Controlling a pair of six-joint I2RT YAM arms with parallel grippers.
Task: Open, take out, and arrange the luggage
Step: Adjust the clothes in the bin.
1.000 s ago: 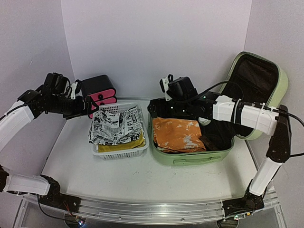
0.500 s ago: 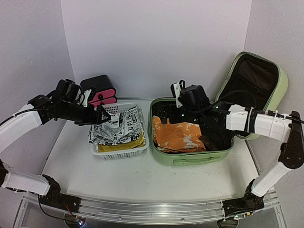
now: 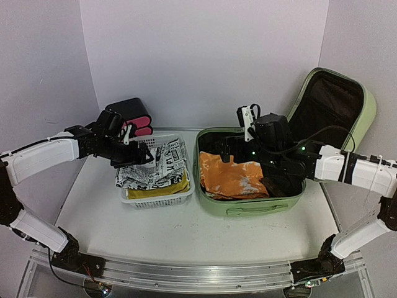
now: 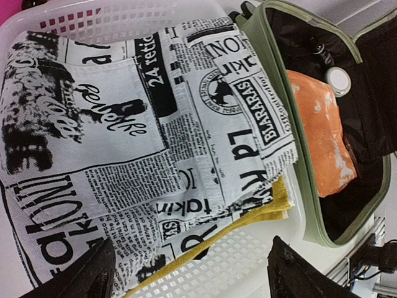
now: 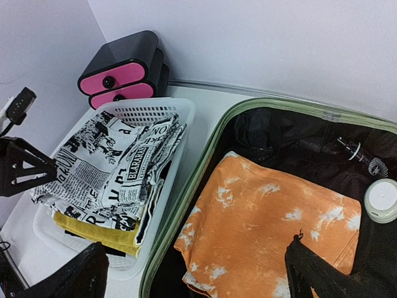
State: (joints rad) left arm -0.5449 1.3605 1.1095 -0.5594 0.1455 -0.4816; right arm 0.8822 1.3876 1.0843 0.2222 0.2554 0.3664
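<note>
Top external view first: where is the large light-green hard-shell suitcase, and how far along are you?
— It lies at the table's right side with its lid raised, so opening is done. A folded newspaper-print cloth over a yellow cloth already sits in the white perforated plastic basket just left of it.
And what's left?
— An orange tie-dye garment and a white-capped jar are inside, not yet taken out. My left gripper hovers spread over the basket, grasping nothing; my right gripper hangs wide over the orange garment, empty too
</note>
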